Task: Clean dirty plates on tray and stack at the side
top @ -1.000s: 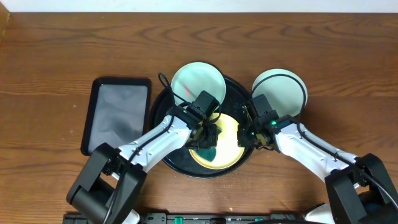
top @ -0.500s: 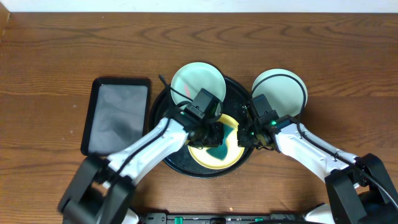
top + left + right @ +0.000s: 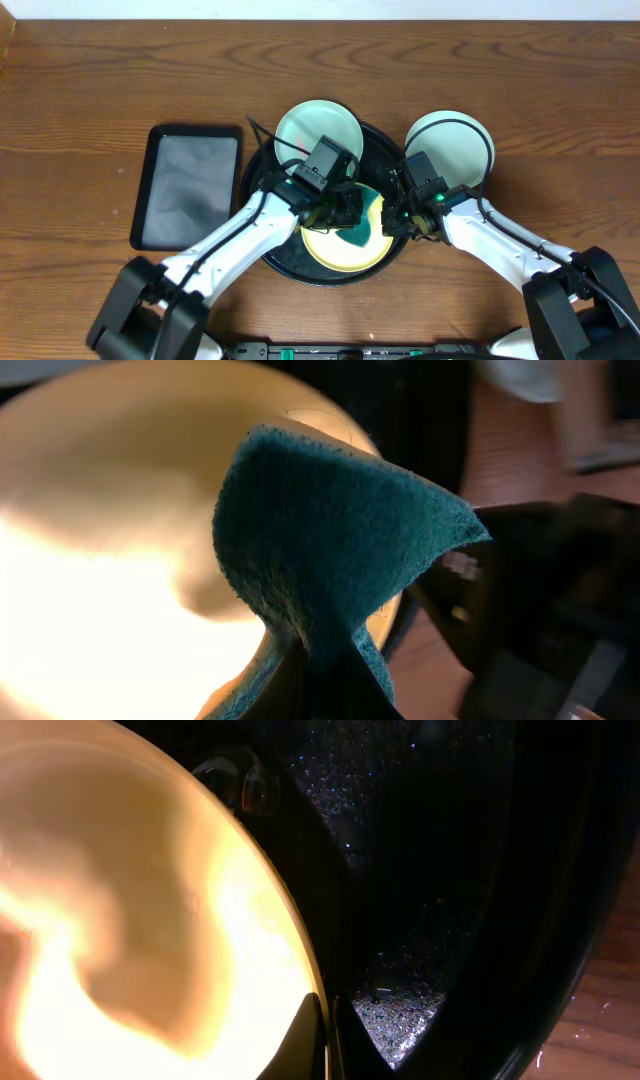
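1. the wooden surface (image 3: 90, 90) carries everything.
2. the round black tray (image 3: 345, 277) sits at its middle, with a smaller rectangular tray (image 3: 187, 188) just to its left.
3. the yellow plate (image 3: 340, 255) lies in the tray's near half. the first mint plate (image 3: 305, 125) lies at the tray's far edge. the second mint plate (image 3: 455, 145) rests on the surface just right of the tray.
4. the right pincer (image 3: 325, 1040) is clamped on the yellow plate's right rim.
5. the left pincer (image 3: 335, 212) grips a folded green scouring pad (image 3: 330, 550) over the yellow plate; i cannot tell if the pad touches it.
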### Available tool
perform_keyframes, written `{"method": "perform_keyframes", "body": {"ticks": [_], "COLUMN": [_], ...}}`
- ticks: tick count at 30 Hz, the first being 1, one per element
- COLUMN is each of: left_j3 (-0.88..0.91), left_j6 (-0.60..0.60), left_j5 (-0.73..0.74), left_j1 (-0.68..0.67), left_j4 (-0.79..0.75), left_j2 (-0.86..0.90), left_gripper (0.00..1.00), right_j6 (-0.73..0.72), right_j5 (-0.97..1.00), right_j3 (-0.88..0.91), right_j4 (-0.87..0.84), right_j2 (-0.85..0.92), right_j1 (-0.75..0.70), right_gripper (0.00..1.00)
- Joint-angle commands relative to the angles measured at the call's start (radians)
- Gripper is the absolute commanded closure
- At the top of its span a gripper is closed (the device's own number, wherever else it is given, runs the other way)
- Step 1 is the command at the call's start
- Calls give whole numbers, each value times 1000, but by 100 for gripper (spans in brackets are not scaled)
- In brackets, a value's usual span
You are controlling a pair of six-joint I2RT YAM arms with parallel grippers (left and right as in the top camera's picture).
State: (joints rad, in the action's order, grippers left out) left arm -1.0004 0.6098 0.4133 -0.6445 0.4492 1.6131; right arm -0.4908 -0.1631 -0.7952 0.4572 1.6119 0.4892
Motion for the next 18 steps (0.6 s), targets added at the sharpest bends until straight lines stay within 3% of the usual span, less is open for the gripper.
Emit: {"method": "perform_keyframes", "body": {"ticks": [1,18], "left_j3": [-11,-10], "left_j6": [20,78], "left_j5": [34,32], "left_j1": [-3,-11], "left_j4": [-23,-60], "left_j2": [41,119], "left_gripper": [93,92], "right_j6": [-2,-1], "right_j5": [-18,-18], "right_j3": [5,5], "right_j4": [0,-1], "right_j2": [4,4], "right_j1": [16,16], "right_gripper": [99,99]}}
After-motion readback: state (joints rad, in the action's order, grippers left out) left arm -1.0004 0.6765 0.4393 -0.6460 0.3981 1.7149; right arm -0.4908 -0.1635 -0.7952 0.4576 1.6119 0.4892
